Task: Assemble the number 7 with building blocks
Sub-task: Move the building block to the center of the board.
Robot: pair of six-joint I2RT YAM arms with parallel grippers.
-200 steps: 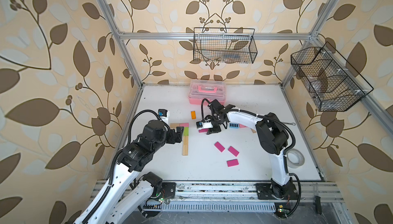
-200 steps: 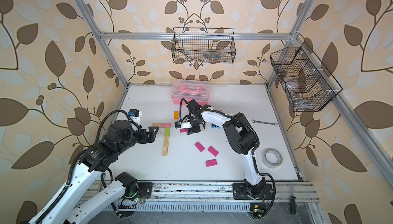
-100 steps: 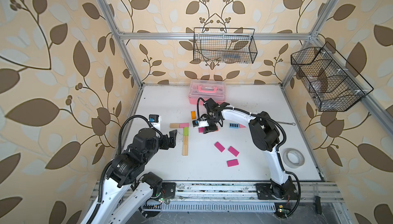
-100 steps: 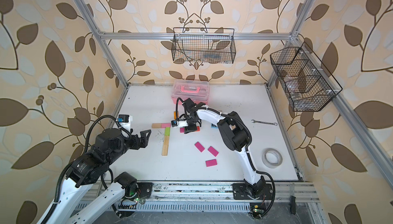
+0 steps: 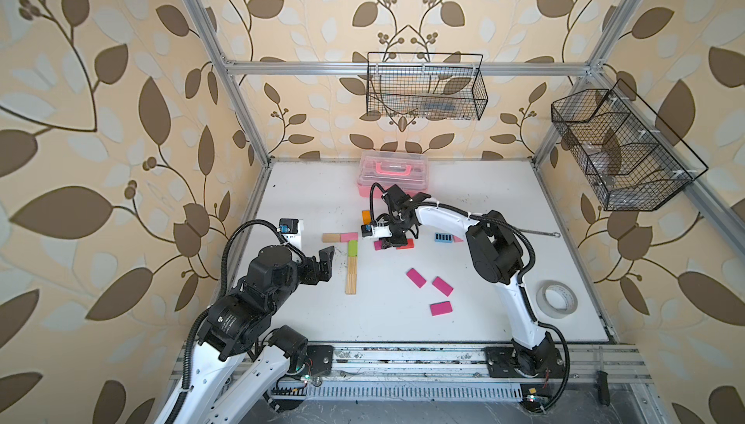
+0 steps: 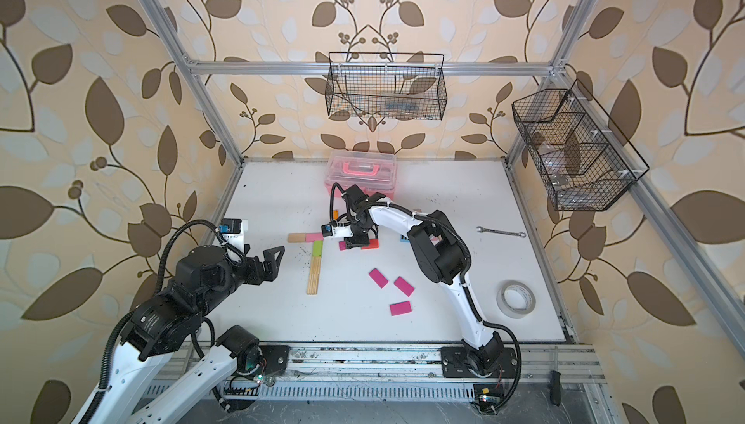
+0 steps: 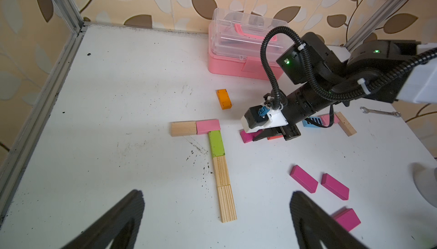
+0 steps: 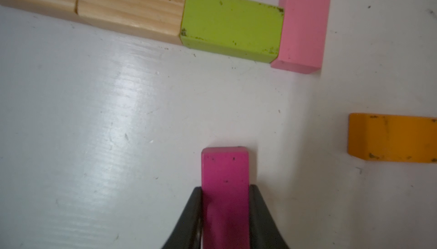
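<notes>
In both top views the number 7 lies left of centre on the white table. A plain wood block and a light pink block make its bar, and a lime green block and two grained wood blocks run down from the bar's right end. The right gripper is down just beside the 7, at a magenta block with a red block next to it. The left gripper hangs near the 7's other side. In the left wrist view its fingers stand wide apart, released, grasping nothing. An orange block lies alone between the 7 and the pink case. In the right wrist view the black fingers clench both long sides of the magenta block. It points toward the lime green block but stays apart from it.
</notes>
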